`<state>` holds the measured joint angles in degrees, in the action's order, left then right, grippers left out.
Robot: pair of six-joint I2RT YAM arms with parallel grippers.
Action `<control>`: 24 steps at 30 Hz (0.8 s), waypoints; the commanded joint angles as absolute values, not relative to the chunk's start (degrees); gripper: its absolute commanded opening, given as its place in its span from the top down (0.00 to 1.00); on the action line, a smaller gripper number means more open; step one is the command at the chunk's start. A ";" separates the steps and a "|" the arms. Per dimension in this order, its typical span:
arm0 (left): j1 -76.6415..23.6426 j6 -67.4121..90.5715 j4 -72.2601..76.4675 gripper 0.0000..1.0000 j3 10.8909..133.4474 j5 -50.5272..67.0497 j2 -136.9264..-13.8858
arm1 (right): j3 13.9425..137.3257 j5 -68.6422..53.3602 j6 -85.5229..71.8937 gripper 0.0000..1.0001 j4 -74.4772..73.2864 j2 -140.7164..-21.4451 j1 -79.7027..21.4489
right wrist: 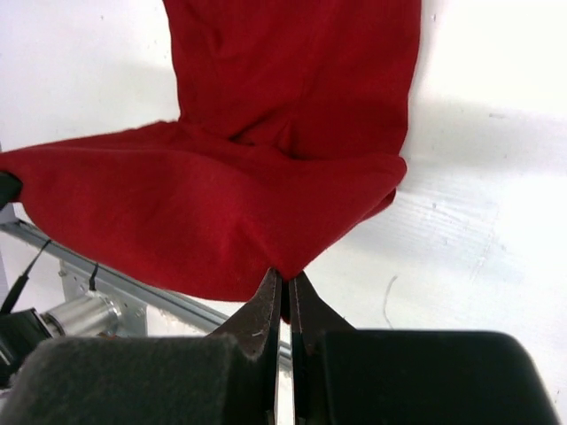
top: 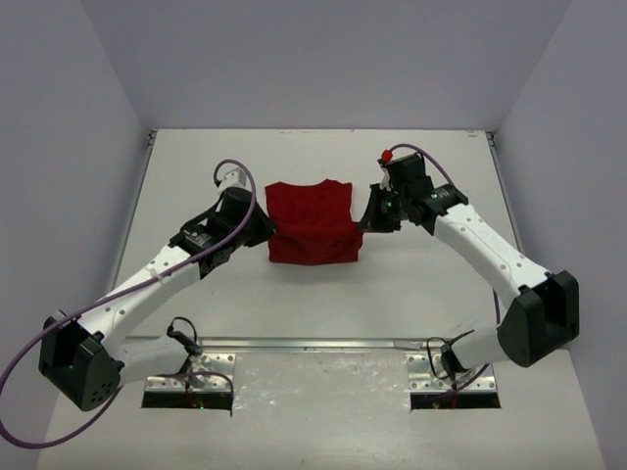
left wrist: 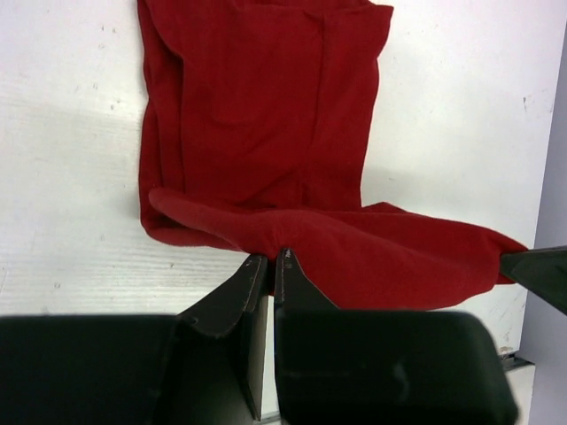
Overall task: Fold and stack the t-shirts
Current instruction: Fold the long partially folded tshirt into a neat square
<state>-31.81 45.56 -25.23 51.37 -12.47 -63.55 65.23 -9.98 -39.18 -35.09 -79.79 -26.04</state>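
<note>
A dark red t-shirt (top: pixel 312 221) lies in the middle of the white table, its near part lifted and doubled over the far part. My left gripper (top: pixel 263 227) is shut on the shirt's left edge; in the left wrist view the tips (left wrist: pixel 271 260) pinch red cloth (left wrist: pixel 266 115). My right gripper (top: pixel 369 217) is shut on the shirt's right edge; in the right wrist view the tips (right wrist: pixel 285 276) pinch a corner of the cloth (right wrist: pixel 292 97). The lifted fold hangs between both grippers.
A white table (top: pixel 323 294) bounded by grey walls at left, right and back. A metal rail (top: pixel 323 344) runs along the near edge between the arm bases. A red knob (top: pixel 388 155) sits on the right wrist.
</note>
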 commanded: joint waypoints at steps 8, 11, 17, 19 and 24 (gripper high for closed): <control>-22.86 41.13 -18.63 1.00 58.79 -5.45 -70.13 | 78.74 -14.68 -34.98 0.99 -36.03 -90.43 -22.41; -20.92 40.61 -18.54 1.00 60.81 -3.61 -71.98 | 83.21 -15.73 -34.54 0.99 -37.09 -93.94 -21.63; -18.20 39.82 -15.47 1.00 61.79 1.30 -77.51 | 90.77 -17.14 -33.14 0.99 -39.37 -100.54 -20.39; -16.80 39.64 -14.51 1.00 62.49 2.37 -79.88 | 92.63 -17.31 -32.87 0.98 -40.43 -103.09 -20.04; -13.80 39.73 -12.66 1.00 66.17 6.94 -86.73 | 97.90 -18.54 -32.96 0.98 -41.04 -108.10 -18.28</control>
<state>-15.55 40.66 -17.43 61.84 3.09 -84.29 93.82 -16.93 -35.33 -41.34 -106.96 -19.42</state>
